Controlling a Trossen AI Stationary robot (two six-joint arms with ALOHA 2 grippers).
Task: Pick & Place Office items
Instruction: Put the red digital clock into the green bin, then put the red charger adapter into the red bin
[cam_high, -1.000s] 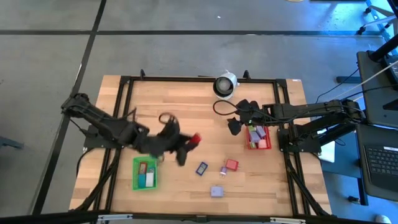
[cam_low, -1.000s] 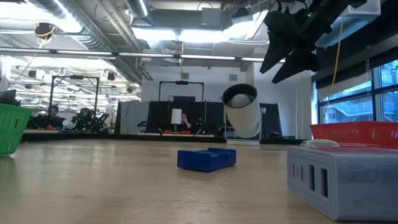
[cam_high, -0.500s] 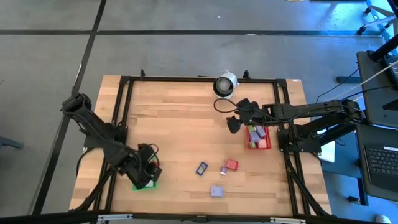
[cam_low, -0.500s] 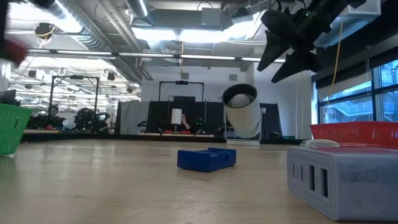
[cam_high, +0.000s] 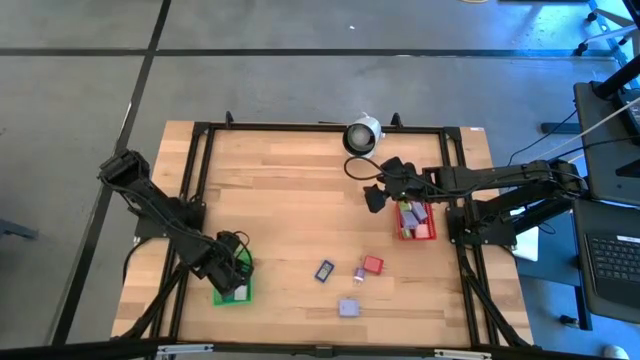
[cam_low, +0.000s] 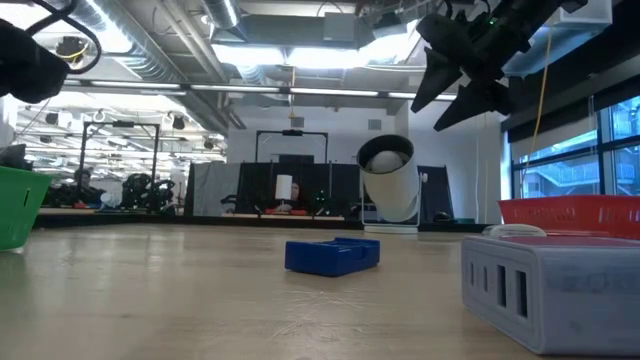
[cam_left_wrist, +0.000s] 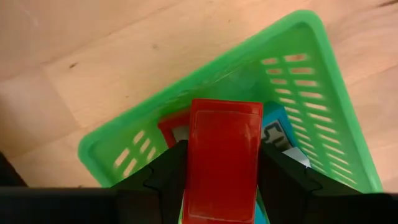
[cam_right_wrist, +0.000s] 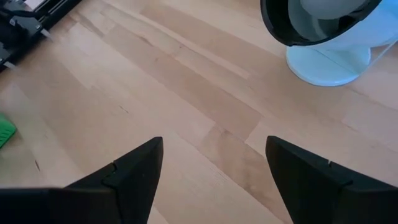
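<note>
The left gripper (cam_high: 228, 272) hangs over the green bin (cam_high: 243, 291) near the table's front-left corner, and its two dark fingers (cam_left_wrist: 163, 180) clamp a red rectangular block (cam_left_wrist: 222, 158) between them. The left wrist view shows this block held directly above the bin's slotted interior (whether it touches anything below cannot be told), with a red-framed piece (cam_left_wrist: 172, 129) and a teal piece (cam_left_wrist: 278, 132) lying in the bin underneath it.

The right gripper (cam_high: 374, 196) hovers above bare wood just beside the red bin (cam_high: 428, 232), its fingers (cam_right_wrist: 130, 174) spread apart with nothing between them. That bin holds several small pieces, a lavender one (cam_high: 417, 212) among them.

Four office items remain loose on the wooden table (cam_high: 290, 200), in front of the red bin: a blue block (cam_high: 324, 270), a small lavender piece (cam_high: 358, 272), a red block (cam_high: 373, 264), and a larger lavender block (cam_high: 348, 307) nearest the front edge. In the low view the blue block (cam_low: 331, 255) lies mid-table and the slotted lavender block (cam_low: 553, 285) sits close to the camera.

A round white-and-black device (cam_high: 361, 135) stands at the table's back edge, well apart from both bins.
</note>
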